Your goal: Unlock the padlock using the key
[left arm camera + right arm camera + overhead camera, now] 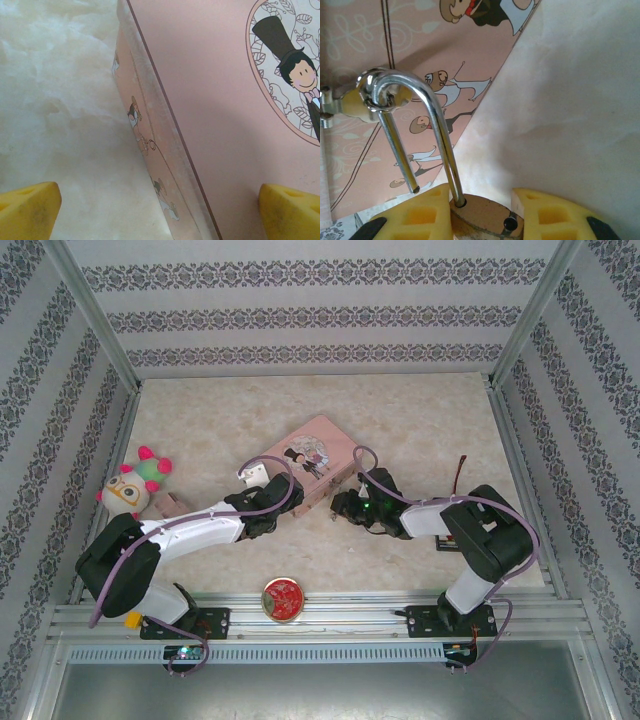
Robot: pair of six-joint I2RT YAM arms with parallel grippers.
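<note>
Padlock [485,220] is hanging by its silvery shackle from the small hasp loop [375,97] on the side of the pink tin box [310,455]. Your right gripper [481,202] is pinching its brass body between narrowly parted yellow fingers, likely to steady it at the box's near-right edge. One shackle leg is showing its free end clear of the body, so the padlock is looking already released, though threaded through the loop. Your left gripper [160,215] is hovering spread wide across the box's near-left edge, gripping nothing, probably placed to brace the box against sliding on the table [60,100].
</note>
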